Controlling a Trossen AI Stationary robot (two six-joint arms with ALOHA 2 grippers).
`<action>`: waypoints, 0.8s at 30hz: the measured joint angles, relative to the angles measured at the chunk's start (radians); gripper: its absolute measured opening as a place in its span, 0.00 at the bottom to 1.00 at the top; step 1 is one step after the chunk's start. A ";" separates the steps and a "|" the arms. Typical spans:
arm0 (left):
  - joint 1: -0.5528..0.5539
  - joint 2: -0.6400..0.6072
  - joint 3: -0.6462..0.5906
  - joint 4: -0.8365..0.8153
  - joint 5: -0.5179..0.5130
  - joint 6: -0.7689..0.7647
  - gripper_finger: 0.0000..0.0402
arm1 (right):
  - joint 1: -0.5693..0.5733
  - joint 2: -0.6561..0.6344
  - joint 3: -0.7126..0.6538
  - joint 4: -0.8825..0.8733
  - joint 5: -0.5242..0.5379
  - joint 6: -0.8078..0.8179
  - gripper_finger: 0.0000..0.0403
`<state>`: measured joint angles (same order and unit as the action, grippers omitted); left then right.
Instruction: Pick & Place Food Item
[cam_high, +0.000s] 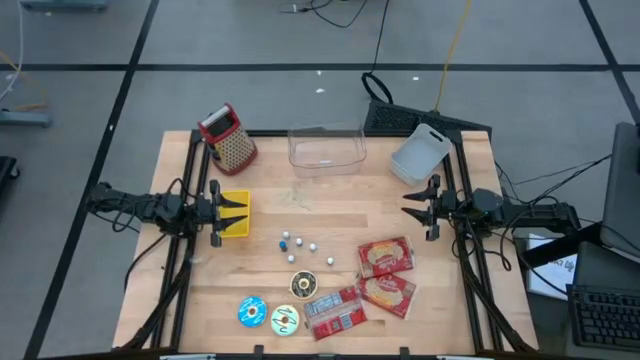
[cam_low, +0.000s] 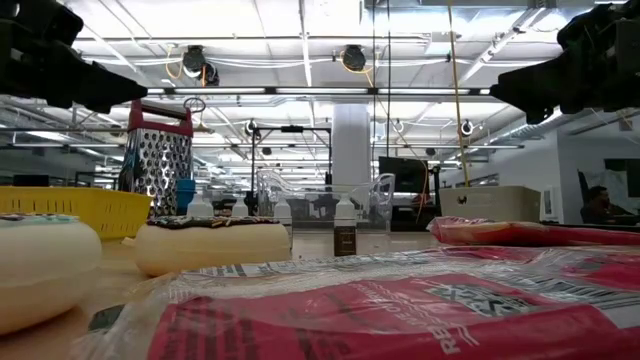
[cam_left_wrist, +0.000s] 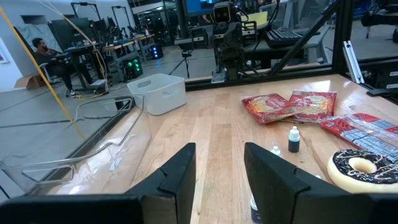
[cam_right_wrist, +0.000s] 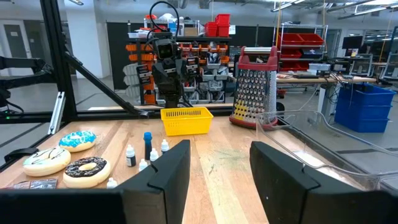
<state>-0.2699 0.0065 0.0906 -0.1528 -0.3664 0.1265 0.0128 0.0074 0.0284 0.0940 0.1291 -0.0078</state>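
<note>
Three doughnuts lie flat near the table's front edge: a chocolate one (cam_high: 303, 285), a blue one (cam_high: 251, 311) and a pale one (cam_high: 284, 319). Red snack packs (cam_high: 386, 256) lie flat to their right. My left gripper (cam_high: 235, 208) hovers level at the table's left edge, above a yellow basket (cam_high: 237, 214). Its fingers are open with nothing between them (cam_left_wrist: 217, 180). My right gripper (cam_high: 415, 205) hovers level at the right edge, likewise open with nothing between its fingers (cam_right_wrist: 221, 168). Both point toward the table's middle.
A cheese grater (cam_high: 228, 136) stands at the far left, a clear tub (cam_high: 327, 148) at the far middle, a white bin (cam_high: 420, 153) at the far right. Several small bottles (cam_high: 298, 245) stand mid-table. Bare wood lies between the two grippers.
</note>
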 joint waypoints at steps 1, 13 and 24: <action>0.000 0.000 0.000 0.000 0.000 0.000 0.34 | 0.000 0.000 0.000 0.000 0.000 0.000 0.39; 0.000 0.000 0.000 0.000 0.000 0.000 0.34 | 0.000 0.000 0.000 0.000 0.000 0.000 0.39; 0.000 0.000 0.000 0.188 0.052 -0.188 0.34 | 0.000 0.000 0.000 0.000 0.000 0.000 0.39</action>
<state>-0.2699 0.0067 0.0906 0.0350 -0.3143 -0.0618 0.0128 0.0074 0.0280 0.0940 0.1290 -0.0078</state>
